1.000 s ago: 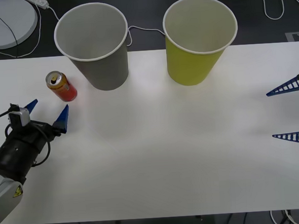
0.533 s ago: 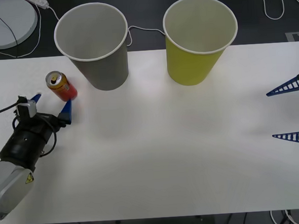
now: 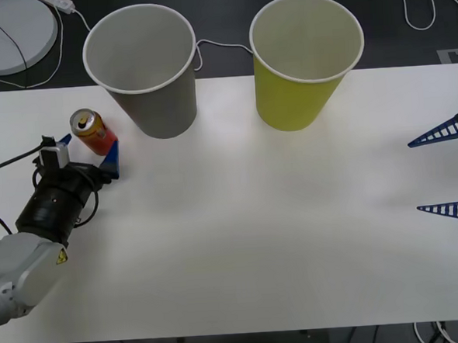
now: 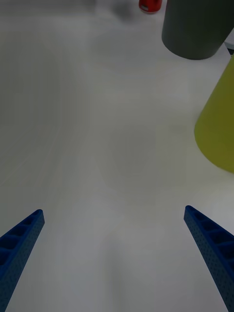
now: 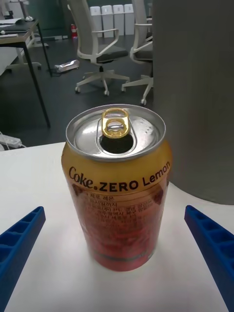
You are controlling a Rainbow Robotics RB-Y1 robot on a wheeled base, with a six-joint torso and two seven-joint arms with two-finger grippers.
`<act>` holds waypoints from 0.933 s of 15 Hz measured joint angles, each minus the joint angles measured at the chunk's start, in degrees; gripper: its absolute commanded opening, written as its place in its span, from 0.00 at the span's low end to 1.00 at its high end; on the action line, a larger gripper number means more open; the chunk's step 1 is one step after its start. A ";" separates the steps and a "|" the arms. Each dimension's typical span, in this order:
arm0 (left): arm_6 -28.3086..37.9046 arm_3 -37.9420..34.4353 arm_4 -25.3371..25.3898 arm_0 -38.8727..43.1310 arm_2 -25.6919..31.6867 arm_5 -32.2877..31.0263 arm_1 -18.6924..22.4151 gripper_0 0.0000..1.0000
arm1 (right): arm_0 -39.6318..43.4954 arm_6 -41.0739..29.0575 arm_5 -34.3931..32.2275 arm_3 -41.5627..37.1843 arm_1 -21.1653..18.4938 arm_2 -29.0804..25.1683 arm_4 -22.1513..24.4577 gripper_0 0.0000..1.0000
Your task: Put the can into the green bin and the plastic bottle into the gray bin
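Two spread fingers of our left gripper [image 3: 88,151] flank the upright can [image 3: 94,132] beside the gray bin [image 3: 141,68], ready to close, while our right gripper [image 3: 447,170] waits open at the table's right edge.

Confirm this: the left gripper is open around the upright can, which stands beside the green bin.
One thing is wrong: the can stands beside the gray bin, not the green bin, as the front view shows. The left gripper is indeed open around the upright can.
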 measured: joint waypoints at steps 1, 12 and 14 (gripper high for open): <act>-0.08 1.05 -0.17 -0.74 -0.03 0.01 -0.62 1.00 | 0.00 0.00 0.00 0.00 0.00 0.00 0.00 1.00; -0.41 8.76 -0.83 -7.02 0.02 -1.40 -4.21 1.00 | 0.00 0.00 0.00 0.00 0.00 0.00 0.00 1.00; -0.52 8.76 -0.82 -7.22 0.02 -1.50 -4.42 1.00 | 0.00 0.00 0.00 0.00 0.00 0.00 0.00 1.00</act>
